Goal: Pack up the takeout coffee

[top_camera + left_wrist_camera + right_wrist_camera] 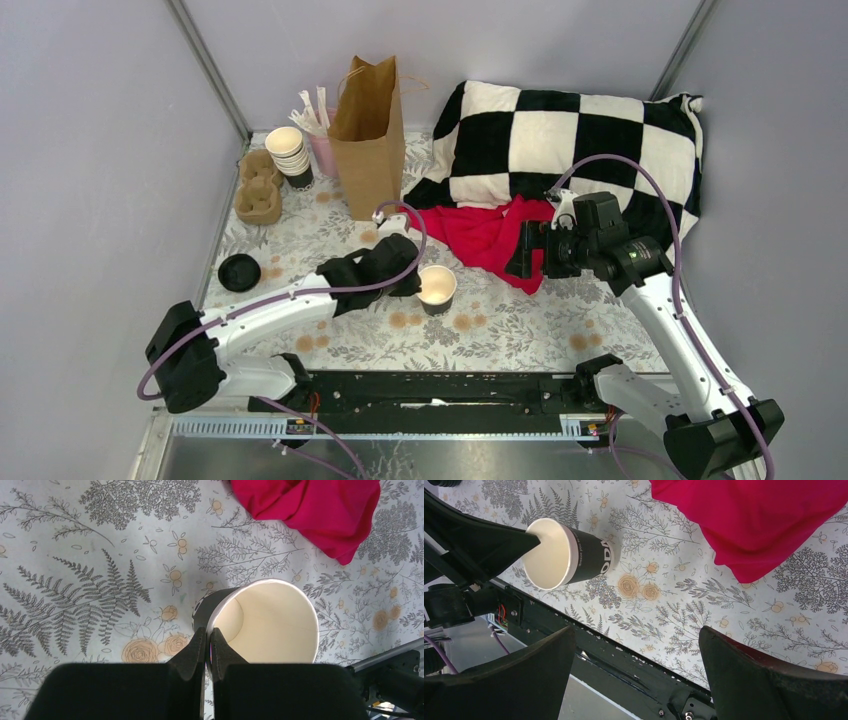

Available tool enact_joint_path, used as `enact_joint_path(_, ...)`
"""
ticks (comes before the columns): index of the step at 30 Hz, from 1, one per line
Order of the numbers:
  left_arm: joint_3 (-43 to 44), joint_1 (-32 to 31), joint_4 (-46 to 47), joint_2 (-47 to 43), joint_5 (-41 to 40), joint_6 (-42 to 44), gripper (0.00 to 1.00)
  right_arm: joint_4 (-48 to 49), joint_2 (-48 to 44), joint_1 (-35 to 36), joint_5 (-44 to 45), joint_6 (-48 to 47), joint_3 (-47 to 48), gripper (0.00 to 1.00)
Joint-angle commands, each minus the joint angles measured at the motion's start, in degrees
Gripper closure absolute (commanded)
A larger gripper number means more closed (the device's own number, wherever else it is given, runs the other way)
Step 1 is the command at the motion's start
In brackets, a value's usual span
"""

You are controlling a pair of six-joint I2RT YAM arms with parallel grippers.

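Observation:
The takeout coffee cup (437, 287) is dark paper with a cream inside and has no lid on it. It stands upright at the table's middle. My left gripper (415, 283) is shut on its rim at the left side, one finger inside the cup (270, 625) and one outside, as the left gripper (209, 637) shows in the left wrist view. A round black lid (240, 272) lies apart at the left. My right gripper (525, 250) hangs open and empty by the red cloth, right of the cup (569, 555); the right gripper (636, 630) holds nothing.
A brown paper bag (368, 140) stands open at the back. Left of it are a stack of lidless cups (290, 155), a pink holder with stirrers (322, 150) and a cardboard carrier (258, 187). A red cloth (490, 235) and checkered pillow (560, 140) fill the back right.

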Motion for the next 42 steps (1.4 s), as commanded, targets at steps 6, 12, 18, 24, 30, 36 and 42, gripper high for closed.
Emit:
enact_joint_path(6, 0.3, -0.1, 0.1, -1.4, -3.5, 0.6, 0.63, 0.0, -0.6, 0.4, -0.9, 0.2, 0.7, 0.01)
enact_joint_path(12, 9.0, 6.1, -15.6, -5.7, -4.9, 1.5, 0.39, -0.3, -0.6, 0.5, -1.1, 0.5, 1.9, 0.01)
enact_joint_path(18, 13.8, 32.9, -27.1, -9.3, 2.0, 5.4, 0.28, 0.1, -1.1, 0.5, -3.2, 2.7, -0.4, 0.02)
enact_joint_path(24, 18.1, 58.3, -28.0, 0.2, 5.8, 13.2, 0.37, -0.6, -1.2, 0.6, -4.3, 2.6, -3.1, 0.02)
enact_joint_path(30, 24.2, 70.9, -27.1, 13.2, 7.4, 16.9, 0.53, 0.2, 0.8, 3.2, -3.1, 0.9, -3.2, 0.01)
enact_joint_path(36, 29.5, 74.1, -27.8, 23.2, 8.7, 19.3, 0.6, 1.8, 2.2, 6.4, -1.4, -0.6, -3.5, 0.0)
enact_joint_path(42, 28.0, 76.6, -26.0, 27.4, 10.2, 19.5, 0.53, 2.6, 2.5, 9.6, 0.5, -1.8, -4.9, 0.0)
